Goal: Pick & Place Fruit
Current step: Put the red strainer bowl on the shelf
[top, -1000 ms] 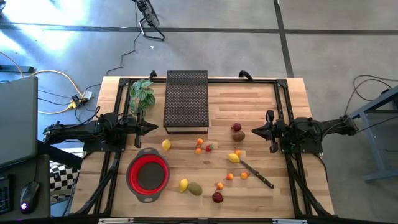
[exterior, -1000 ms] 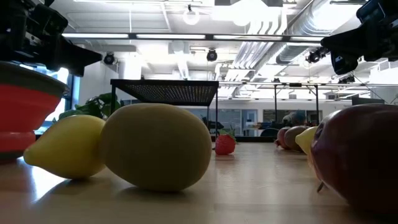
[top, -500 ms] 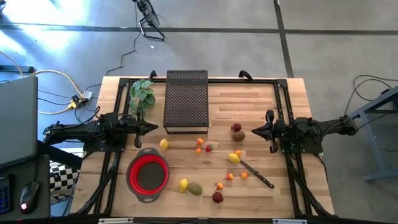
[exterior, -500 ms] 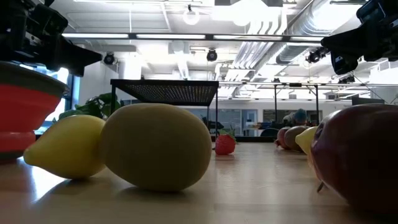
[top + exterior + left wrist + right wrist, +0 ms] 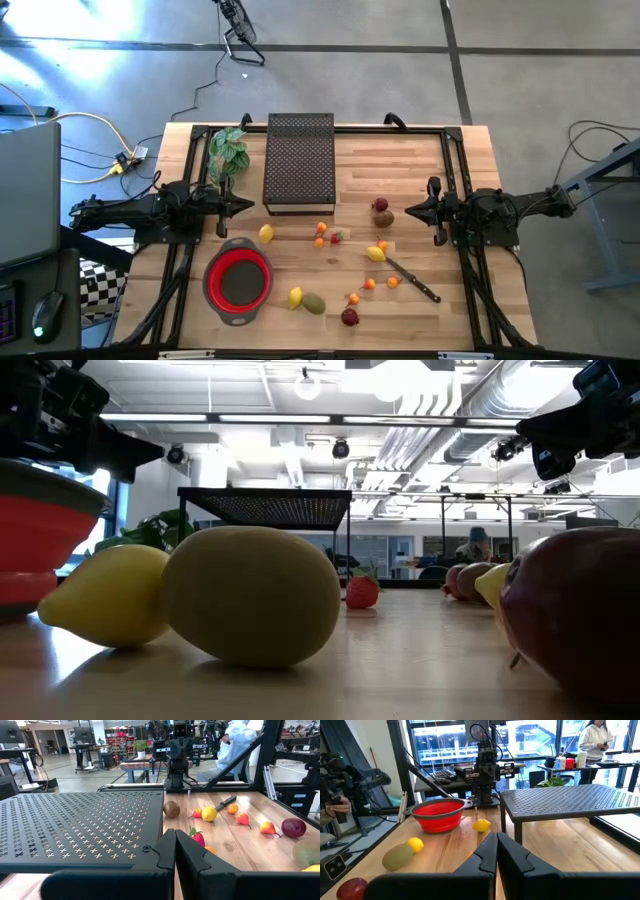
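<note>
Nothing on my desk (image 5: 420,160) has shifted since the earlier frames. Left gripper (image 5: 247,206) and right gripper (image 5: 407,211) hover clenched and empty at opposite sides. Between them I see the fruit (image 5: 376,254) scattered, near the red bowl (image 5: 238,279) and knife (image 5: 414,281).

left gripper (image 5: 174,851): dark jaws pressed together, above the near edge of the pale wooden counter (image 5: 250,840)
black perforated metal rack (image 5: 75,827): beside the jaws
brown round kiwi (image 5: 171,809): just past the rack's far corner
red strawberry with green top (image 5: 198,837): ahead of the jaws
yellow lemon (image 5: 209,813): beyond the strawberry
black-handled knife (image 5: 226,802): behind the lemon
dark red round fruit (image 5: 293,827): near the counter's edge
right arm (image 5: 178,750): far end of the counter
person in a white top (image 5: 235,745): seated behind
</note>
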You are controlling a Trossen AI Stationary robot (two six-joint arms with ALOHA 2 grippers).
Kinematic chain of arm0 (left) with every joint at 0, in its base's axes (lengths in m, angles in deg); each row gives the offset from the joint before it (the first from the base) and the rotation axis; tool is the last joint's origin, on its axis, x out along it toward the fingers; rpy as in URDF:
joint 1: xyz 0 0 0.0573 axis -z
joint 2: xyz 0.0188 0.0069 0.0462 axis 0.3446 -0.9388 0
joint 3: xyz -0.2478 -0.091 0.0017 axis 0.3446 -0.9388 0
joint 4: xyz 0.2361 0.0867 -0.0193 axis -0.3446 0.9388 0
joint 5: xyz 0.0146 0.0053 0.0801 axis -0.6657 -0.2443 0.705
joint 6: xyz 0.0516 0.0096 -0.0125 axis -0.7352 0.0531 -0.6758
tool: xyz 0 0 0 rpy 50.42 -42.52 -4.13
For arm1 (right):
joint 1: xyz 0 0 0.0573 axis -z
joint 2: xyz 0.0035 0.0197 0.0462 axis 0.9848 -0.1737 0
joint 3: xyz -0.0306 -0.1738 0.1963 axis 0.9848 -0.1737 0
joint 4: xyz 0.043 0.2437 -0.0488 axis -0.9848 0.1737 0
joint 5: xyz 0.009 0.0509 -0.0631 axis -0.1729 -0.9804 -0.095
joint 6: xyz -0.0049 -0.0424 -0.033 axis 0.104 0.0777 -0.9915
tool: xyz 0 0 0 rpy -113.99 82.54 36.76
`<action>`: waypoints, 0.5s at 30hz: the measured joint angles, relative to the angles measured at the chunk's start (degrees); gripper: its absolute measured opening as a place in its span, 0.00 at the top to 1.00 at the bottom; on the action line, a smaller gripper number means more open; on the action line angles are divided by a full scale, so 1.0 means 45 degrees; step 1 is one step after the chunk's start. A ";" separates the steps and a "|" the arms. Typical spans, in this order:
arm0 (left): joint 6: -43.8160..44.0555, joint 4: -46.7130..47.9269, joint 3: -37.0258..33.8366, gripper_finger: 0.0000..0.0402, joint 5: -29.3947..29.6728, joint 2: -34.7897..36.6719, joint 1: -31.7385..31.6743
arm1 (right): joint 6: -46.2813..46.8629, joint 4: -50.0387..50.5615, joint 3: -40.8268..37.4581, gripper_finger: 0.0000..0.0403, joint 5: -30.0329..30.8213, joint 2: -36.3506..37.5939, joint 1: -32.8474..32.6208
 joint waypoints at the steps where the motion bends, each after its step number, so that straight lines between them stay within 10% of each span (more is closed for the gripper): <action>1: 0.0000 0.0000 -0.0003 1.00 0.0000 0.0000 0.0000 | -0.0004 -0.0004 0.0000 0.99 0.0004 0.0000 0.0004; 15: 0.0000 0.0000 0.0001 1.00 0.0005 0.0000 0.0000 | -0.0240 -0.0142 0.0000 0.99 0.0101 -0.0003 0.0005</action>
